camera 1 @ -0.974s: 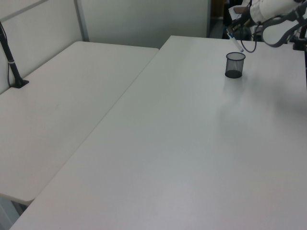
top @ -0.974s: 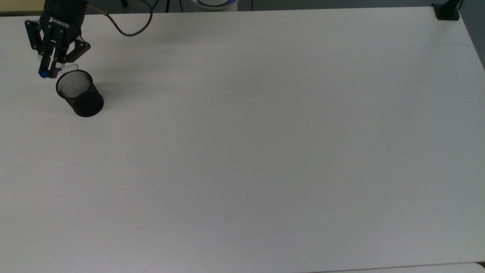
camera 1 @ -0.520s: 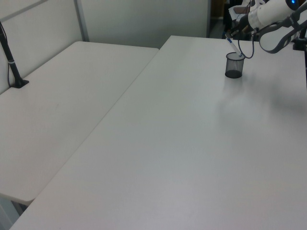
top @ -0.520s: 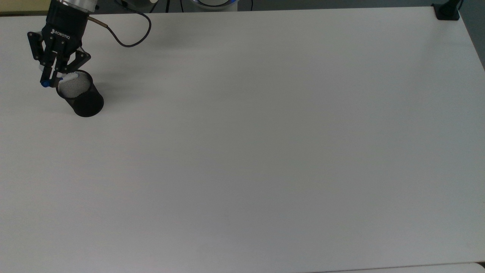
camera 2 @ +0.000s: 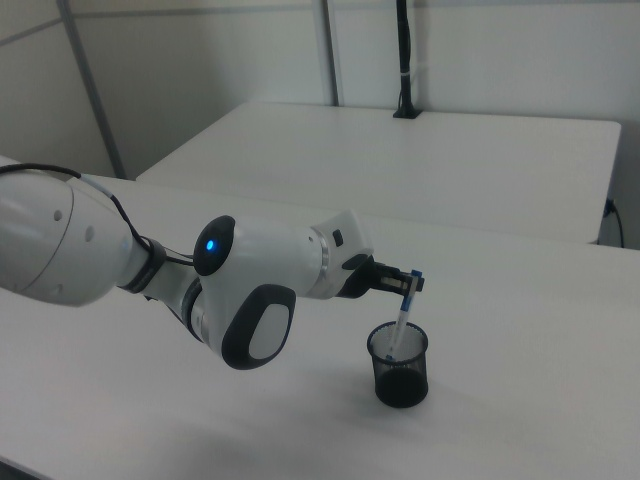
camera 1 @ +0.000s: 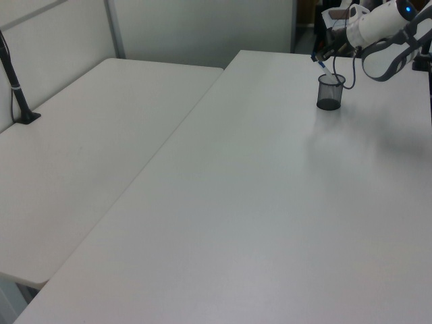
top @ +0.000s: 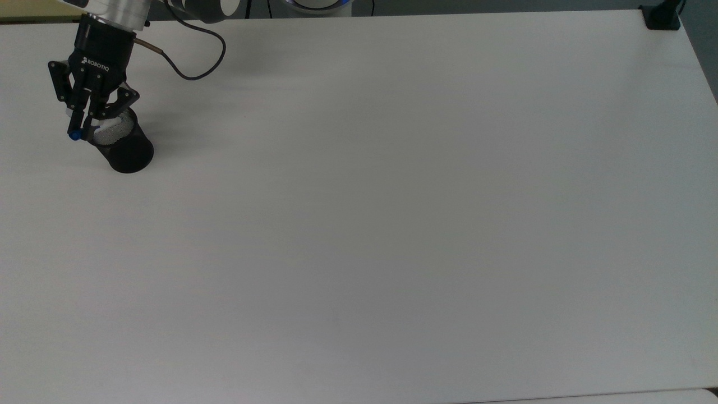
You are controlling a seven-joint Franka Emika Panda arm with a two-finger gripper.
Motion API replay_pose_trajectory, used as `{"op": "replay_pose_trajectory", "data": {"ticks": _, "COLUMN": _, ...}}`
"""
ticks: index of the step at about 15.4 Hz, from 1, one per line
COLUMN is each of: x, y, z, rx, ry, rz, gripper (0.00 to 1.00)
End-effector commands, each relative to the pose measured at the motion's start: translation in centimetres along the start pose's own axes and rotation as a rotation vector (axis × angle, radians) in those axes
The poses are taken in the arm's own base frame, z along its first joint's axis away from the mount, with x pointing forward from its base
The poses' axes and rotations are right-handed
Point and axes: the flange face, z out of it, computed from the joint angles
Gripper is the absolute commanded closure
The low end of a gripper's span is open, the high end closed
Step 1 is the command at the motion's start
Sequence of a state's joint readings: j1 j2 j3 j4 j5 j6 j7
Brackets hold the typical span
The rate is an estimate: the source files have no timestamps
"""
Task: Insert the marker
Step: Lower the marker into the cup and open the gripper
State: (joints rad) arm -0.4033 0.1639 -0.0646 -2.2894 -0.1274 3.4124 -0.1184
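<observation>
The black mesh cup (top: pixel 124 149) stands upright near the top view's far left of the white table (top: pixel 392 213). My gripper (top: pixel 82 128) hangs over the cup's rim, shut on the marker (top: pixel 105 123). The marker's blue end (top: pixel 73 136) sticks out past the fingers. In the right view the marker (camera 2: pixel 402 318) is tilted, its upper blue end held at the gripper (camera 2: pixel 400 283) and its lower end inside the mouth of the cup (camera 2: pixel 400 366). In the left view the marker (camera 1: pixel 323 67) slants down into the cup (camera 1: pixel 330 93).
A black cable (top: pixel 188 70) loops from the wrist over the table's back edge. A black clamp (top: pixel 662 17) sits at the top view's far right corner. A second white table (camera 1: pixel 88 148) with a black post (camera 1: pixel 15 84) adjoins in the left view.
The gripper has moved down and toward the cup with the marker. The marker's lower end has gone from beside the rim to inside the cup's mouth.
</observation>
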Motion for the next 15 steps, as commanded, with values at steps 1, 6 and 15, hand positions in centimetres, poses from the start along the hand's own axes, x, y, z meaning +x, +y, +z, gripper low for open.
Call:
{"op": "replay_pose_trajectory", "data": {"ticks": 1, "x": 0.2, "y": 0.5, "z": 0.1, "rx": -0.011, "ry": 0.024, "rz": 0.001, "gripper": 0.66}}
{"op": "replay_pose_trajectory", "data": {"ticks": 6, "x": 1.0, "y": 0.7, "z": -0.6, "rx": -0.013, "ry": 0.039, "rz": 0.079, "gripper": 0.37}}
{"op": "replay_pose_trajectory", "data": {"ticks": 15, "x": 7.1, "y": -1.9, "z": -5.0, "rx": 0.035, "ry": -0.100, "rz": 0.100, "gripper": 0.00}}
